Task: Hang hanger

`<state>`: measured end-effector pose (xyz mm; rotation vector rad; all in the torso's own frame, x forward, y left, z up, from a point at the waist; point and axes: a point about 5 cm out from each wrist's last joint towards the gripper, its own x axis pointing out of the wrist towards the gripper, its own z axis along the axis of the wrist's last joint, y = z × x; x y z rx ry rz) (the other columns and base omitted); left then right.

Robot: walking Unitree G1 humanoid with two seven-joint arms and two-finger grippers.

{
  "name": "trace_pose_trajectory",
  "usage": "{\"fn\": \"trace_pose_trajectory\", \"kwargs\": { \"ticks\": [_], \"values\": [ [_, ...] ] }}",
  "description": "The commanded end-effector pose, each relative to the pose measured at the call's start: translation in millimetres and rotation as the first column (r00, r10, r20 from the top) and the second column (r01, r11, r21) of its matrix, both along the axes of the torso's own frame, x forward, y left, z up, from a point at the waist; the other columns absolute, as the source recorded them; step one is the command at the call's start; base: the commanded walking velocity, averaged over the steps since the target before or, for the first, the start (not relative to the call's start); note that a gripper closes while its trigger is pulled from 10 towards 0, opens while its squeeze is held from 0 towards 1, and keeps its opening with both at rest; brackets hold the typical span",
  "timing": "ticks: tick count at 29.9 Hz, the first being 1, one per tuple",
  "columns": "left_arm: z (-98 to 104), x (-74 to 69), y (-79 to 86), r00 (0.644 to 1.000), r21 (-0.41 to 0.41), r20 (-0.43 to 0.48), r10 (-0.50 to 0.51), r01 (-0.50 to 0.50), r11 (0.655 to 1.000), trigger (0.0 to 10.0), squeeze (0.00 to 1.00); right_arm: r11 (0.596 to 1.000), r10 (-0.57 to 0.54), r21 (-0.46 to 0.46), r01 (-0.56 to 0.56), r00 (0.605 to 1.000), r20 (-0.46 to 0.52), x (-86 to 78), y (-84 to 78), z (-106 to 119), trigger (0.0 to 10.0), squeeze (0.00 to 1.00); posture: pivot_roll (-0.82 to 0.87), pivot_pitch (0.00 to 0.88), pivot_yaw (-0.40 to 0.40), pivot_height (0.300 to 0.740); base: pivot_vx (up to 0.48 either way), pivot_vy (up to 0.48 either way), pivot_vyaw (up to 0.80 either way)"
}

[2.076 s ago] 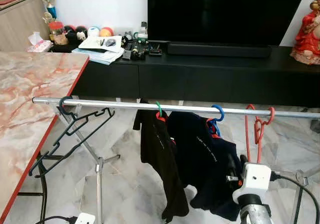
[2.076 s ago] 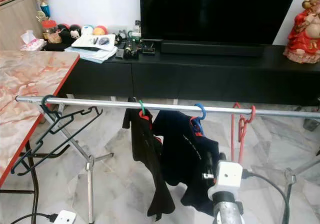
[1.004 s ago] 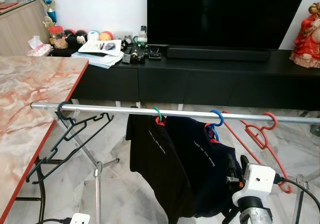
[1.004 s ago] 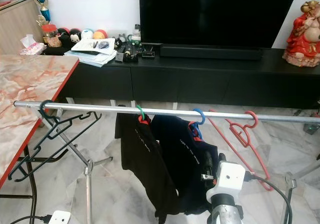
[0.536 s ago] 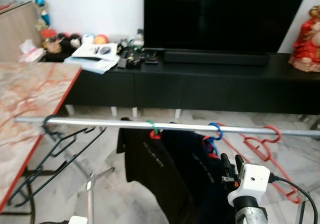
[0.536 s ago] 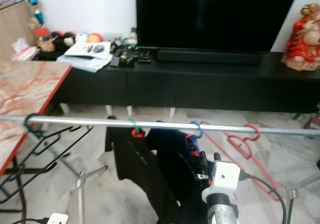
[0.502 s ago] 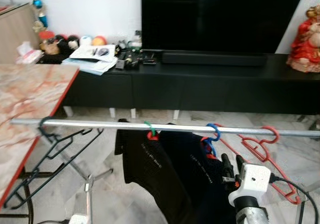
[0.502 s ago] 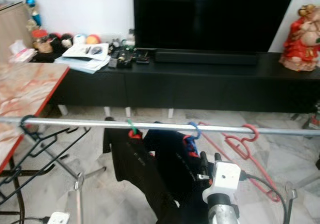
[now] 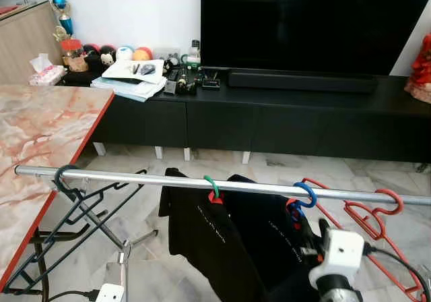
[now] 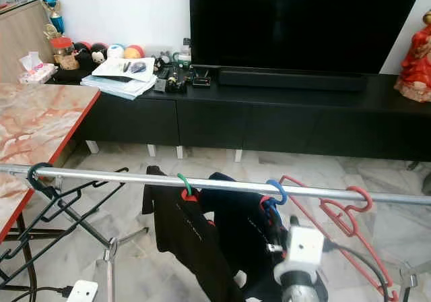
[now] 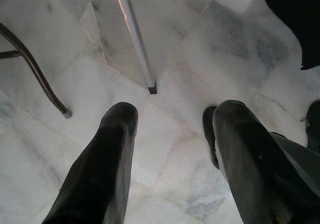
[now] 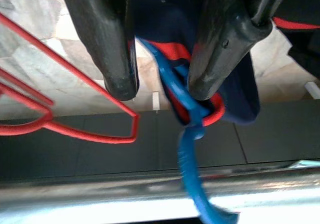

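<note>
While hooked over the rail near its right end, red hanger slants down toward the floor, free of both grippers. Just left along the rail: blue hanger and green hanger carrying dark shirts, black hanger at the far left end. Right gripper, fingers parted, empty, is just below the blue hook. Left gripper, also parted, points at marble floor.

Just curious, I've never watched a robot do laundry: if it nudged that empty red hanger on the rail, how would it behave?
The red hanger is thin, probably light, so it would likely swing. Its open hook on the smooth rail could well slide sideways.
</note>
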<state>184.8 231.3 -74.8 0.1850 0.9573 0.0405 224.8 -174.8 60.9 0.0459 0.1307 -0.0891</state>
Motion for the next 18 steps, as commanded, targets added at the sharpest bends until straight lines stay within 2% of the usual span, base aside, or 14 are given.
{"fn": "trace_pose_trajectory", "kwargs": {
  "ticks": [1,3,9,10,11,14,16,18],
  "values": [
    [-1.7,-4.4,2.7,1.0,0.014,-0.027,-0.016,0.016,1.0,10.0,0.0,1.0,0.015,0.005,-0.015,1.0,0.0,3.2,-0.5,4.3,10.0,0.0,-0.04,0.042,-0.006,0.74,0.0,0.0,0.0],
    [-1.7,-4.2,2.7,0.999,0.014,-0.027,-0.017,0.017,1.0,10.0,0.0,0.999,0.037,0.011,-0.037,0.999,-0.002,6.2,-0.3,5.4,10.0,0.0,-0.04,0.043,-0.005,0.74,0.0,0.0,0.0],
    [-1.3,-3.4,2.5,0.999,0.012,-0.027,-0.022,0.022,1.0,10.0,0.0,0.982,0.158,-0.093,-0.165,0.984,-0.08,21.6,-3.2,7.7,10.0,0.0,-0.04,0.049,-0.004,0.74,0.0,0.0,0.0],
    [-1.2,-3.0,2.3,0.999,0.011,-0.028,-0.023,0.024,1.0,10.0,0.0,0.964,0.201,-0.151,-0.22,0.97,-0.137,26.1,-7.4,8.3,10.0,0.0,-0.04,0.051,0.0,0.74,0.0,0.0,0.0],
    [-1.2,-2.9,2.2,0.999,0.009,-0.029,-0.024,0.024,1.0,10.0,0.0,0.957,0.209,-0.172,-0.234,0.966,-0.153,28.7,-13.7,11.3,10.0,0.0,-0.04,0.051,-0.003,0.74,0.0,0.0,0.0],
    [-1.2,-2.7,2.1,0.999,0.007,-0.029,-0.024,0.024,1.0,10.0,0.0,0.949,0.225,-0.182,-0.256,0.959,-0.175,31.4,-22.8,17.7,10.0,0.0,-0.04,0.053,-0.001,0.74,0.0,0.0,0.0],
    [-1.1,-2.4,2.0,0.999,0.006,-0.03,-0.023,0.023,1.0,10.0,0.0,0.922,0.291,-0.188,-0.339,0.926,-0.243,28.5,-30.1,21.6,10.0,0.0,-0.05,0.056,0.0,0.74,0.0,0.0,0.0],
    [-1.0,-2.2,1.9,0.999,0.006,-0.03,-0.022,0.022,1.0,10.0,0.0,0.909,0.319,-0.188,-0.373,0.91,-0.264,27.4,-32.0,23.1,10.0,0.0,-0.05,0.057,0.001,0.74,0.0,0.0,0.0]
  ]
}}
